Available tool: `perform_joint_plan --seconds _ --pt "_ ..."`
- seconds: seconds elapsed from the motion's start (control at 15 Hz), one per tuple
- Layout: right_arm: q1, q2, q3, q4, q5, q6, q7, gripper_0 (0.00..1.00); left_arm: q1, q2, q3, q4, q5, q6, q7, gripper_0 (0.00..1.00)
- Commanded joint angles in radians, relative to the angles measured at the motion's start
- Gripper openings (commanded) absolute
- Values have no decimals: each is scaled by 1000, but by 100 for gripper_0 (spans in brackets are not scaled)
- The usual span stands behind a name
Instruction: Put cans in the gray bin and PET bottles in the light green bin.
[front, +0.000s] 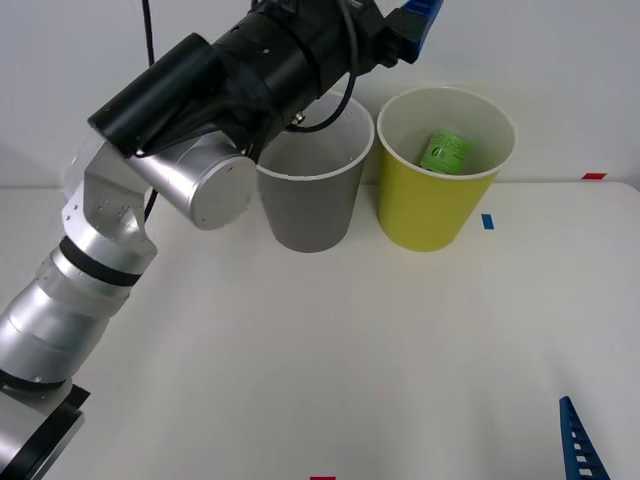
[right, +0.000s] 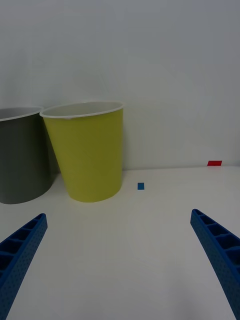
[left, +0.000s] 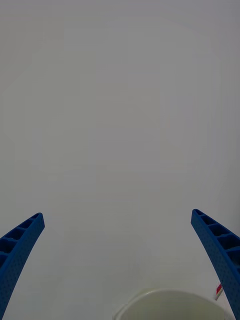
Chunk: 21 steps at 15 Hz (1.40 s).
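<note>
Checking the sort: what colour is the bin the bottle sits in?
Yellow-green with a white rim: the light green bin holds the PET bottle. Front view shows it best.

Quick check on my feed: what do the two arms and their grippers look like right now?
The left arm has silver rounded links with black bands, a black forearm and black cables near the wrist. Left gripper: blue, ribbed, tapering fingers with lattice cut-outs. Right gripper: the same blue lattice fingers.

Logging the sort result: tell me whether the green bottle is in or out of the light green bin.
In. The green bottle lies inside the light green bin, below its white rim, leaning against the far wall.
</note>
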Motion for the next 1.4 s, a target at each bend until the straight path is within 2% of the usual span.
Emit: perform_joint_plan --seconds 0.07,0.67,0.8,1.07,1.4 --pt "0 0 0 0 0 0 0 100 166 85 50 -175 -4 6 2 100" --pt "0 0 0 0 0 0 0 100 608 172 188 -469 -14 4 -2 100" --pt "0 0 0 0 0 0 0 100 715 192 224 -511 -13 -36 -2 100" --pt "0 0 0 0 0 0 0 100 901 210 265 -514 -20 -191 -4 100" --pt "0 0 0 0 0 0 0 100 1159 238 288 -514 -28 -436 -10 100"
